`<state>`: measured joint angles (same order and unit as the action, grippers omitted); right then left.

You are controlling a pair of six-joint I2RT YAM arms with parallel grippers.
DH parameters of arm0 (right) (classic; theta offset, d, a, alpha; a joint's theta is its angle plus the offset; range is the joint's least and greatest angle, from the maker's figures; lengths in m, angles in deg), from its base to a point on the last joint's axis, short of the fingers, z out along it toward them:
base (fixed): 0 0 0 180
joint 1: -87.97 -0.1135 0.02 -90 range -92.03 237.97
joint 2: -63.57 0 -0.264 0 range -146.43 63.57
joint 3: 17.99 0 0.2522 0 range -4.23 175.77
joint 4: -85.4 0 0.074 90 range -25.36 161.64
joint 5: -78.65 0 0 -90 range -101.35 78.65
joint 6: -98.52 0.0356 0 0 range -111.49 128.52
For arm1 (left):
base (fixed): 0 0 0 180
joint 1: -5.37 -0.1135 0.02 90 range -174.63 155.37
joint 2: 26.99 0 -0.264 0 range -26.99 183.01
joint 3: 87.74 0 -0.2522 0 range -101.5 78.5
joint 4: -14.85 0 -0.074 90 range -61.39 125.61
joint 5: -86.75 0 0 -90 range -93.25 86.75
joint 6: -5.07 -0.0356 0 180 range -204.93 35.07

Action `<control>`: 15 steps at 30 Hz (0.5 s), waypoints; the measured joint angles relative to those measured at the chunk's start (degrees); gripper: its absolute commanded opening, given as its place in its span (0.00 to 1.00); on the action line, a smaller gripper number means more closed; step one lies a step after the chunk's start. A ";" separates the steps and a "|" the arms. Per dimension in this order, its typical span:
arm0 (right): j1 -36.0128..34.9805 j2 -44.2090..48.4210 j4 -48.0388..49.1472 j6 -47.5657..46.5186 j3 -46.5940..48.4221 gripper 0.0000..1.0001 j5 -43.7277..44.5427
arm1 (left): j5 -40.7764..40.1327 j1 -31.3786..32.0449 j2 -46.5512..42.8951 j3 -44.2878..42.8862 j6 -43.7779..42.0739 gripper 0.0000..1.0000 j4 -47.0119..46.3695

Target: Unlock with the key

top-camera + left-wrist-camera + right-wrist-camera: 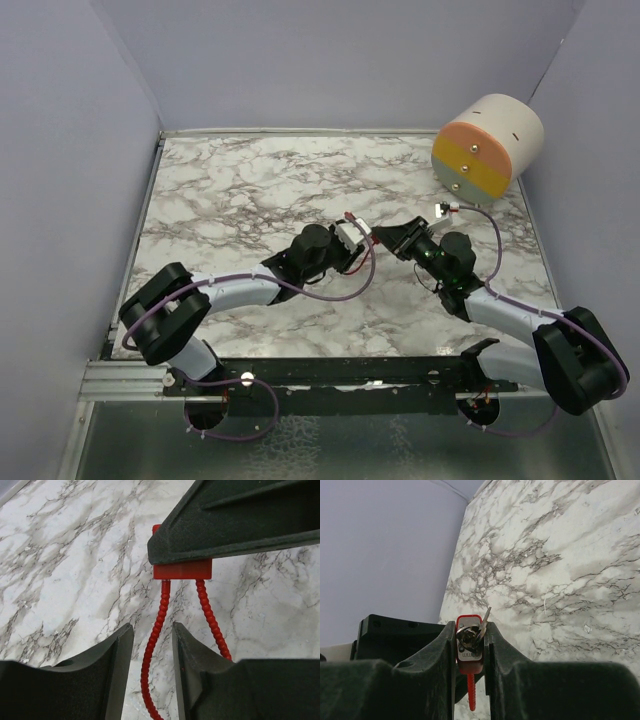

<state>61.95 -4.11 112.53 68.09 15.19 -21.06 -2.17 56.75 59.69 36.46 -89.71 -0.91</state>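
Note:
My right gripper [470,625] is shut on a red padlock body [469,652] with a silver face. A silver key [485,619] on a ring sits at the lock's keyhole. The lock's red beaded cable [156,630] hangs down in a loop. My left gripper [152,629] is open, with one strand of that cable between its jaws and not pinched. The lock body [182,571] shows just under a right gripper finger [235,525]. In the top view both grippers meet mid-table, left [352,237] and right [388,238], with the lock [374,238] between them.
A cream cylinder [487,145] with an orange and yellow face lies at the back right against the wall. The small white and red piece in front of it is a cable connector on my right wrist. Purple walls enclose the marble table [250,190].

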 measured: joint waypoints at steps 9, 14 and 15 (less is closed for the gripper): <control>0.22 0.11 0.94 -0.42 0.00 0.01 -0.46 | 1.31 -0.33 2.60 -1.95 -0.94 0.00 -0.42; 0.22 0.70 0.46 -0.50 0.00 0.01 -0.15 | 2.49 -0.37 2.60 -1.99 -0.94 0.00 -0.63; 0.22 0.87 0.31 -0.50 0.00 0.01 0.00 | 2.58 -0.37 2.60 -1.99 -0.94 0.00 -0.72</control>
<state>62.16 -3.23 112.83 67.58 15.19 -21.06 0.41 56.38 62.29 34.47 -90.65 -1.63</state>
